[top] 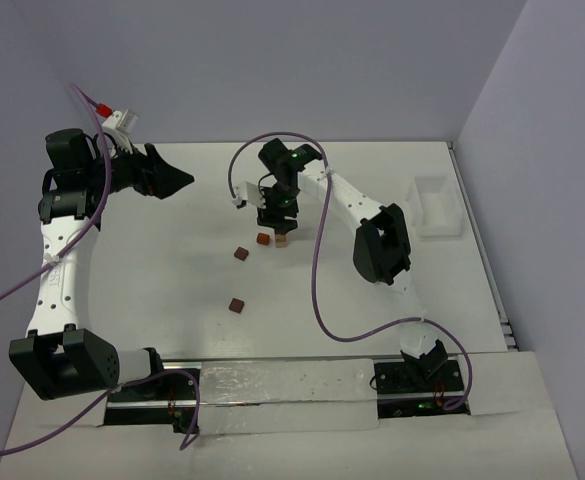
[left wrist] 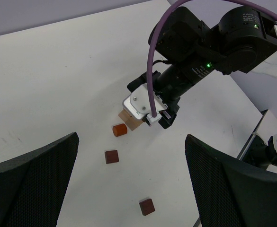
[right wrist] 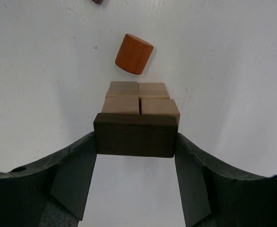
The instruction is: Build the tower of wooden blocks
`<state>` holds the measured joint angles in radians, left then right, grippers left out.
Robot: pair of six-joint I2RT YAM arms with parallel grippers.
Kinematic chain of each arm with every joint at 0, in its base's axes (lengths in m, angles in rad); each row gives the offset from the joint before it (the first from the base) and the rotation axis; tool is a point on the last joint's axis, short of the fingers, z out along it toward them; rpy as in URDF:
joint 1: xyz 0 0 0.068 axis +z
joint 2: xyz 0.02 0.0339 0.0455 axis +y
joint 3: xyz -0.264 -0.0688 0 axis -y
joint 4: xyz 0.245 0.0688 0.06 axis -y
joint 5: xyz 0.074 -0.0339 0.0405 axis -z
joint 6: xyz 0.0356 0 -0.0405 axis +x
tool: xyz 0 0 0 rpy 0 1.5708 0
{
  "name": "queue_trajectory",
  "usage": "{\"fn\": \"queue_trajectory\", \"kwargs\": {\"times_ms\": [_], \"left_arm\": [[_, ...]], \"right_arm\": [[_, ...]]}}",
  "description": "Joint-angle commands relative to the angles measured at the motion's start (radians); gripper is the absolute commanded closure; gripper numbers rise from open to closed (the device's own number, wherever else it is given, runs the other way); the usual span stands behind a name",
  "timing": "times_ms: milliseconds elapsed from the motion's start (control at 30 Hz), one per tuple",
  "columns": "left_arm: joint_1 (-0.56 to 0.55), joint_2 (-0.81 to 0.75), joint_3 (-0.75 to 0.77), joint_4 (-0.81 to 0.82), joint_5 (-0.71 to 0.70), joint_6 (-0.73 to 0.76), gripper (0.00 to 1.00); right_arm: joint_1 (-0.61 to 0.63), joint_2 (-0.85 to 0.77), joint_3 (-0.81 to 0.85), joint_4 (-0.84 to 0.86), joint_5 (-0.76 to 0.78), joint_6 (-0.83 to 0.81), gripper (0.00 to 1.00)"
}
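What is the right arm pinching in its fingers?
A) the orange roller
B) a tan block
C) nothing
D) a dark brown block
D: the dark brown block sits pinched between the right fingers, by the tan blocks, while the orange cylinder lies apart, untouched.

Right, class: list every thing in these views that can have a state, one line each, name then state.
left end effector: open, holding nothing, raised off the table
right end effector: shut on dark block
dark block: gripped between the fingers, right at the tan blocks
tan blocks: packed tight together
orange cylinder: lying on its side, loose
loose dark cubes: two, flat on the table, apart
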<state>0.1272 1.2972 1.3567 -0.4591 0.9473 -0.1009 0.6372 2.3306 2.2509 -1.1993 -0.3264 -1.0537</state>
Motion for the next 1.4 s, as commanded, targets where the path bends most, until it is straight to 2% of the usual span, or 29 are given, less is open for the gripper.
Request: {"fn": "queue_trajectory", "kwargs": {"times_ms": [0, 500, 533, 567, 600, 633, 1067, 1367], "left_arm": [[0.005, -0.010, 0.024, 0.037, 0.027, 0.001, 0.01], [0.005, -0.010, 0.028, 0.031, 0.027, 0.004, 0.01], [0.005, -0.009, 0.029, 0.032, 0.027, 0.004, 0.01], [0.005, -0.008, 0.030, 0.033, 0.027, 0.003, 0.01], [0.006, -0.007, 0.030, 0.033, 0.028, 0.003, 0.01], [0.006, -0.007, 0.031, 0.033, 0.028, 0.003, 0.01], [0.006, -0.003, 0.033, 0.028, 0.027, 0.009, 0.01], [0.005, -0.017, 0.027, 0.023, 0.008, 0.008, 0.01]], "right_arm": [[-0.008, -0.057, 0.016, -0.020, -0.005, -0.017, 0.31], [-0.008, -0.040, 0.026, -0.013, -0.001, -0.002, 0.27], [-0.008, -0.040, 0.026, -0.013, 0.000, -0.002, 0.26], [-0.008, -0.040, 0.026, -0.011, 0.001, 0.001, 0.17], [-0.007, -0.040, 0.026, -0.008, 0.003, 0.007, 0.03], [-0.008, -0.040, 0.026, -0.007, 0.003, 0.009, 0.01], [-0.005, -0.070, 0.039, -0.020, -0.006, 0.024, 0.00], [-0.022, -0.268, 0.038, -0.013, -0.101, 0.059, 0.00]]}}
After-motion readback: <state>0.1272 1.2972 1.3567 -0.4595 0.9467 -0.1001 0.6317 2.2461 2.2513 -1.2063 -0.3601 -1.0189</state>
